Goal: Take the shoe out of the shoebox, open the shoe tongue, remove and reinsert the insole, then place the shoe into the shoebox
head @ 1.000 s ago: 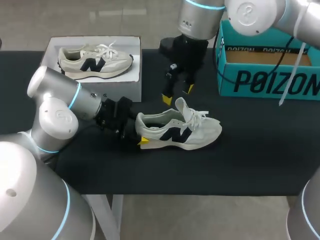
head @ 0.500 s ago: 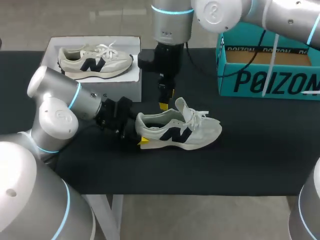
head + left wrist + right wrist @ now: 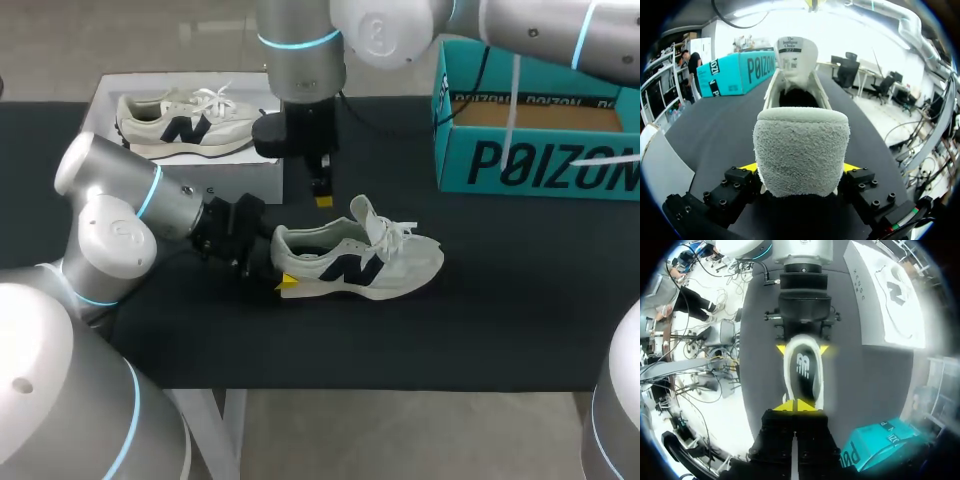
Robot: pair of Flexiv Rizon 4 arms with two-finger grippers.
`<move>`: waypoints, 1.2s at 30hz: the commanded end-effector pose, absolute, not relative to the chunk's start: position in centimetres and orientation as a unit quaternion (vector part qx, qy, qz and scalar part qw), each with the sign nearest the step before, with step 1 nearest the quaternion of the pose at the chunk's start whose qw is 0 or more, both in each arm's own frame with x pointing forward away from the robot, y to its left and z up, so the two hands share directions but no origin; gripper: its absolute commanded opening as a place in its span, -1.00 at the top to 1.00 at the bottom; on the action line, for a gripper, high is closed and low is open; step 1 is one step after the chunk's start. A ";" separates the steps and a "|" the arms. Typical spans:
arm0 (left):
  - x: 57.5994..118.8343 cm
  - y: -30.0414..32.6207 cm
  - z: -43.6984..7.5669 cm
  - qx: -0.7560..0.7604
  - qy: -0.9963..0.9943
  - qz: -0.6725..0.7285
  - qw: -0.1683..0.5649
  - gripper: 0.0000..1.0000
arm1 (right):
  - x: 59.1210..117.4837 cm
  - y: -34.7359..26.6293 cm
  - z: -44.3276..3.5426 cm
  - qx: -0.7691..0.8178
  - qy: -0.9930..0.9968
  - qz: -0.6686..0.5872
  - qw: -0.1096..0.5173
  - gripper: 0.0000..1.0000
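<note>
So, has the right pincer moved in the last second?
Yes. The right pincer has shifted left across the table, away from the teal shoebox and toward the white tray.

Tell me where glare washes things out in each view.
Head view: even light, no glare on the shoe. Left wrist view: bright backlight behind the shoe's tongue. Right wrist view: the white box is washed out.

Black table (image 3: pixel 520 320); matte, dark top.
</note>
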State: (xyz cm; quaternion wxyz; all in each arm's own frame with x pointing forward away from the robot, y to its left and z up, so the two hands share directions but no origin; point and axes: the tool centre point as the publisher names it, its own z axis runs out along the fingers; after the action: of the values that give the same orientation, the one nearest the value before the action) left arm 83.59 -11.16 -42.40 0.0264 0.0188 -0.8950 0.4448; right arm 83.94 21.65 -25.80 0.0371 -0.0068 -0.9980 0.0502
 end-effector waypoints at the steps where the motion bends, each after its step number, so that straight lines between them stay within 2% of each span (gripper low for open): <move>1: 83.7 -11.4 -42.7 0.019 -0.895 0.444 0.027 1.00 | 83.6 20.6 -26.0 -0.011 -0.999 0.025 0.031 1.00; 21: 83.7 -11.4 -42.7 0.019 -0.895 0.444 0.027 1.00 | 84.1 20.8 -27.0 -0.021 -0.997 0.048 0.051 1.00; 28: 83.7 -11.4 -42.7 0.019 -0.895 0.444 0.027 1.00 | 85.6 21.0 -29.4 -0.049 -0.998 0.024 -0.004 1.00; 36: 83.7 -11.4 -42.7 0.019 -0.895 0.444 0.027 1.00 | 85.3 20.9 -32.3 -0.052 -0.998 0.022 -0.011 1.00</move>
State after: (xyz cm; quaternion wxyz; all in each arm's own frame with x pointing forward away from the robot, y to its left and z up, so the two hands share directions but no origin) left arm 83.58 -11.16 -42.40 0.0264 0.0188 -0.8951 0.4448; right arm 85.65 21.15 -31.21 -0.0081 -0.0514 -0.9982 0.0295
